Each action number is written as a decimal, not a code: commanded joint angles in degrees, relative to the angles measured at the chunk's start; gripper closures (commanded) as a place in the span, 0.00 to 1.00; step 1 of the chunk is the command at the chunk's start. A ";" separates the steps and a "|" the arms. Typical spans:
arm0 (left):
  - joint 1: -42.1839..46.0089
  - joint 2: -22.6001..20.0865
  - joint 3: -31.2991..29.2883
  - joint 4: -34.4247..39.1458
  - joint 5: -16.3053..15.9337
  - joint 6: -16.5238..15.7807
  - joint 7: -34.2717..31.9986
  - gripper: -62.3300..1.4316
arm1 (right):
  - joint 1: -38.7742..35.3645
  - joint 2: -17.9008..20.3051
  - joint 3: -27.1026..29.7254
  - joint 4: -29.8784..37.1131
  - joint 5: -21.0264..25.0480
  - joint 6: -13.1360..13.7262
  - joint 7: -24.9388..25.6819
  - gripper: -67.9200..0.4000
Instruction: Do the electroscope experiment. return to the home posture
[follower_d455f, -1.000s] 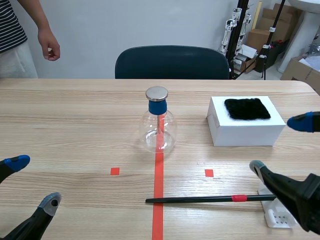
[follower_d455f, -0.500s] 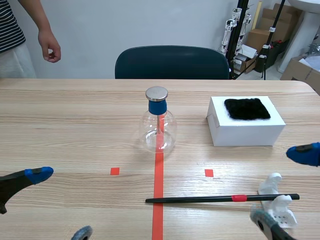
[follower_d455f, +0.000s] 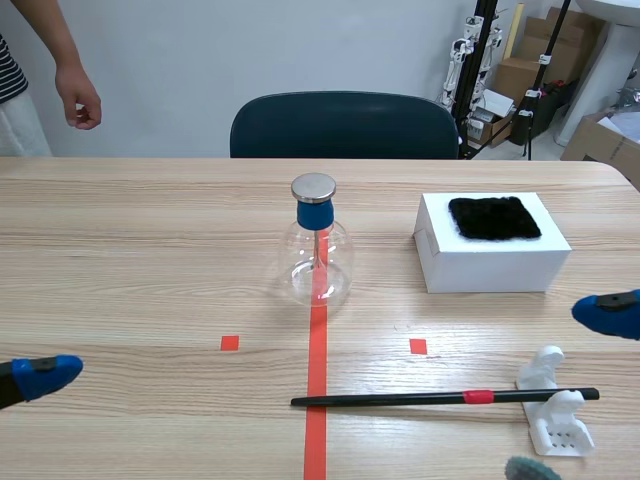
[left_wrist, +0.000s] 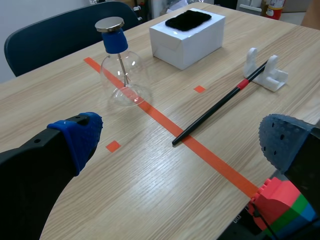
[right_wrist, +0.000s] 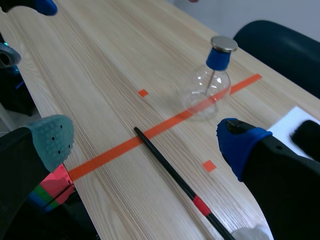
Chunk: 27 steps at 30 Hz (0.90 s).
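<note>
left hand (left_wrist: 180, 140), right hand (right_wrist: 145, 140) open by near table (follower_d455f: 150, 250) edge

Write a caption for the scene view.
Electroscope mid-table; rod resting on its stand; black cloth atop the box.

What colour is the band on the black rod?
Red band on the rod; shows best in the scene view.

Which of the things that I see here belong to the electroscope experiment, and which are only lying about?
For the experiment: glass flask, black rod, white stand, black cloth, white box.

Only standing about: chair, person's hand, cardboard boxes.
</note>
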 joint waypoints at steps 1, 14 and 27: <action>1.11 0.28 0.09 0.74 -0.61 0.17 -0.35 0.00 | -0.07 1.18 0.09 0.85 2.38 -0.04 2.19 0.15; 3.74 0.24 0.09 1.81 -0.61 0.55 0.09 0.00 | 0.22 1.60 0.11 0.85 3.39 -0.04 5.31 0.15; 3.74 0.11 0.09 1.81 -0.61 0.55 0.07 0.00 | 0.22 1.60 0.11 0.85 3.39 -0.04 5.29 0.15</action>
